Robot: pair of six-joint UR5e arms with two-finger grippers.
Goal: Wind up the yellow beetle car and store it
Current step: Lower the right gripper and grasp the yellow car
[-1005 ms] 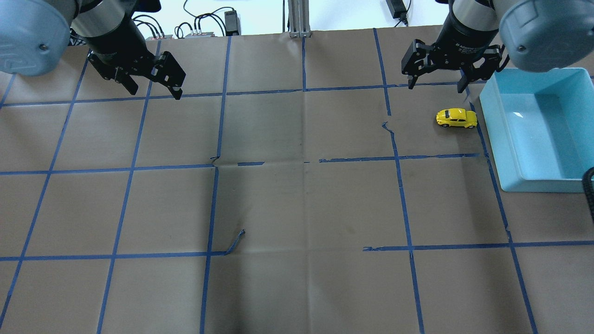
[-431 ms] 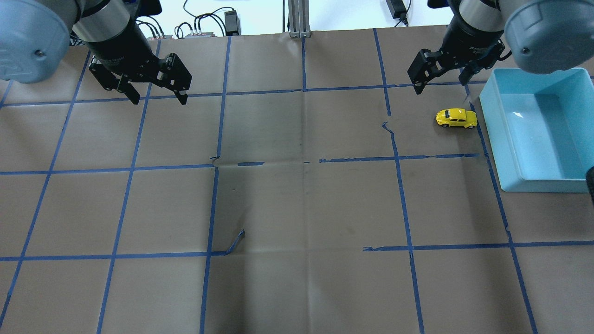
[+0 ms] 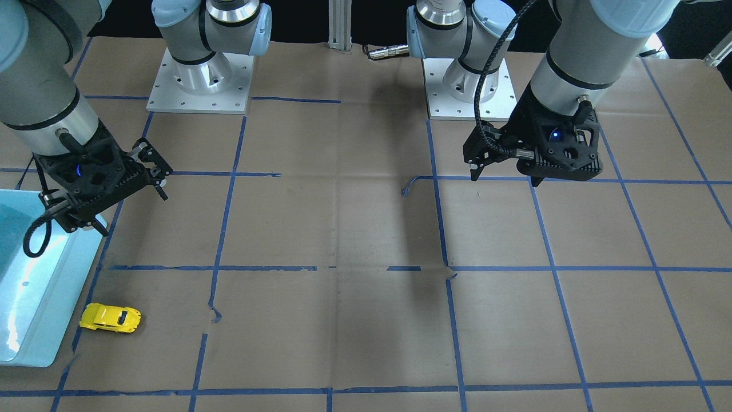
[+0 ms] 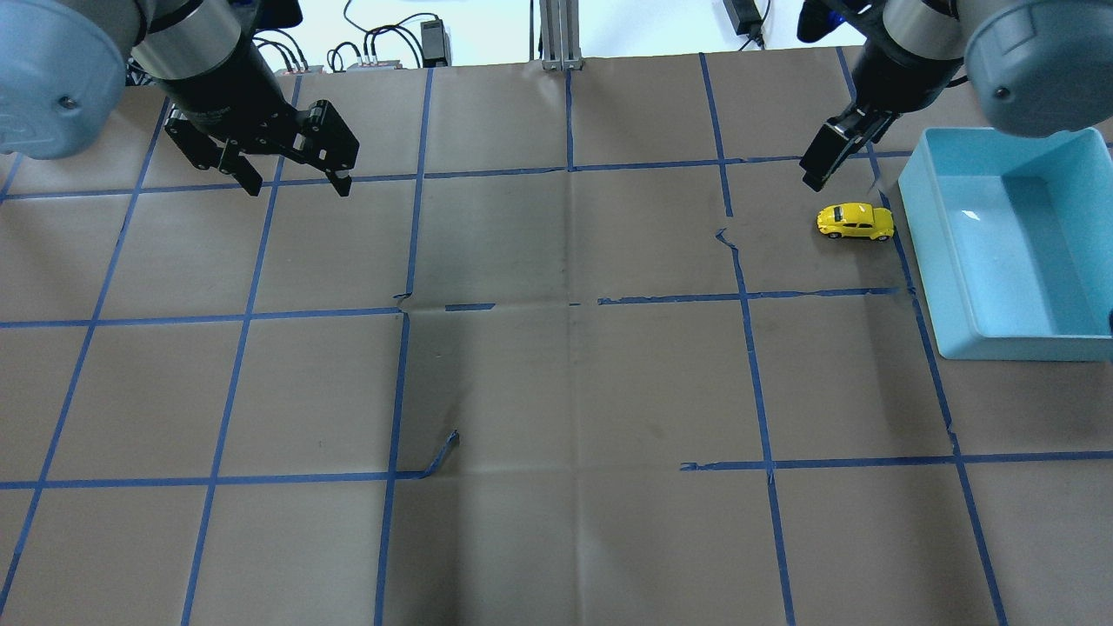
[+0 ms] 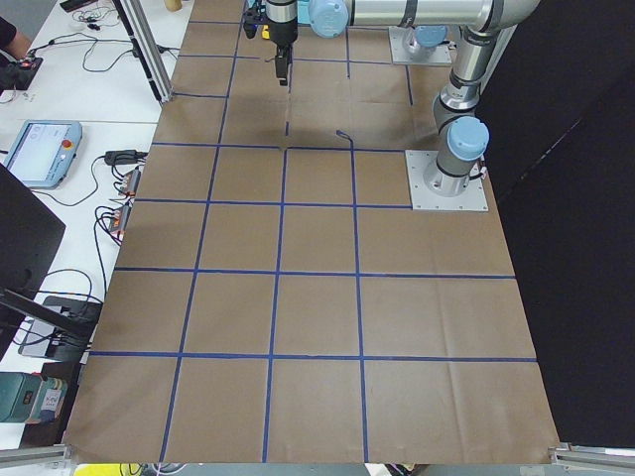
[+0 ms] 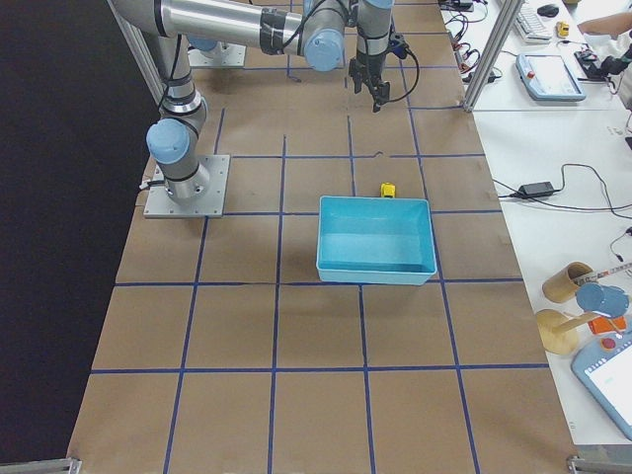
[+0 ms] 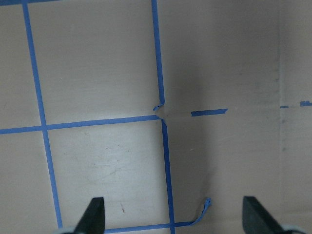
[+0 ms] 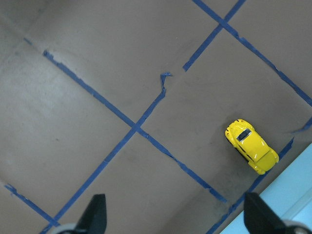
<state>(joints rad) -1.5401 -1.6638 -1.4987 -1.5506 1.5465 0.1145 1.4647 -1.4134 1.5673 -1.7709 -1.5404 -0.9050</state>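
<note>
The yellow beetle car (image 4: 856, 222) stands on the brown table paper, just left of the light-blue bin (image 4: 1017, 349). It also shows in the front view (image 3: 111, 318), the right-end view (image 6: 388, 190) and the right wrist view (image 8: 251, 146). My right gripper (image 4: 848, 174) is open and empty, up in the air just beyond the car, which lies ahead of its fingertips (image 8: 256, 214) in the wrist view. My left gripper (image 4: 300, 189) is open and empty over the far left of the table, and also shows in the front view (image 3: 503, 180).
The bin (image 3: 34, 297) sits at the table's right edge, and nothing shows inside it. Blue tape lines (image 4: 569, 300) divide the paper into squares, with loose tape ends (image 7: 204, 204) in places. Cables and power bricks (image 4: 435, 39) lie beyond the far edge.
My right gripper has turned about its wrist and shifted slightly right, so one finger now shows edge-on. My left gripper has turned and shifted a little. The car has not moved.
</note>
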